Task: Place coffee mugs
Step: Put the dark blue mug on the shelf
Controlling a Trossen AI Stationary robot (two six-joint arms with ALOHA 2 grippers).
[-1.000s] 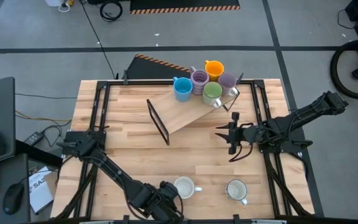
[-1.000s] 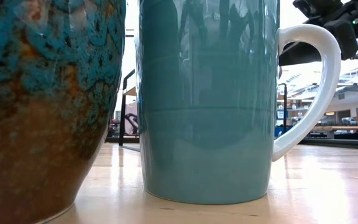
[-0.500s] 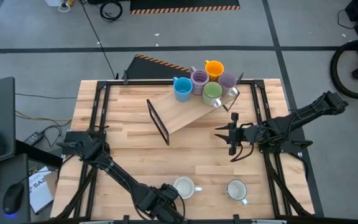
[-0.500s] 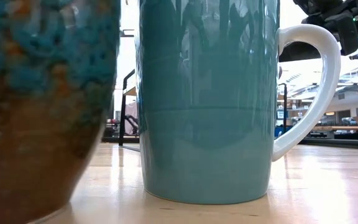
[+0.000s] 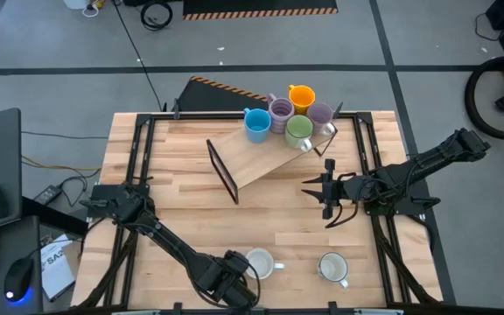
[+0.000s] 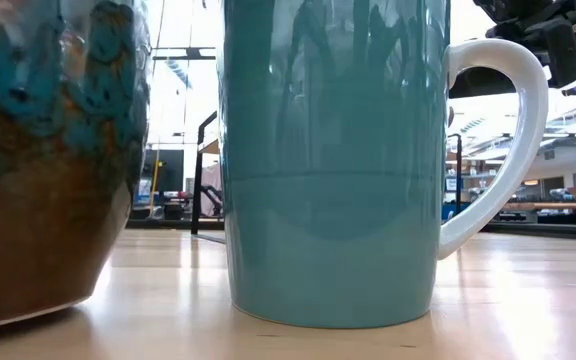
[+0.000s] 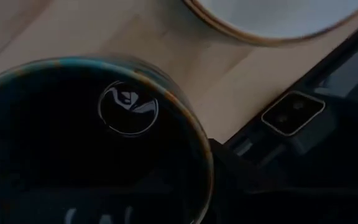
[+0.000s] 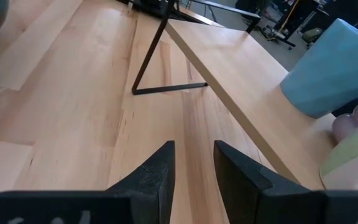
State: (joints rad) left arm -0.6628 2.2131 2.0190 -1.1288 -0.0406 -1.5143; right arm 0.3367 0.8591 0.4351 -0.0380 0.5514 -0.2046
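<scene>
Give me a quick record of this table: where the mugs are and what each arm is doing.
On the wooden shelf: blue mug, purple mug, orange mug, paler purple mug, green mug, clustered at its far end.
On the table, near edge: two mugs with white insides, upright and apart.
Dark mug: directly at the left gripper, beside the left-hand mug.
Right gripper: over bare table right of centre, fingers open, holding nothing.
</scene>
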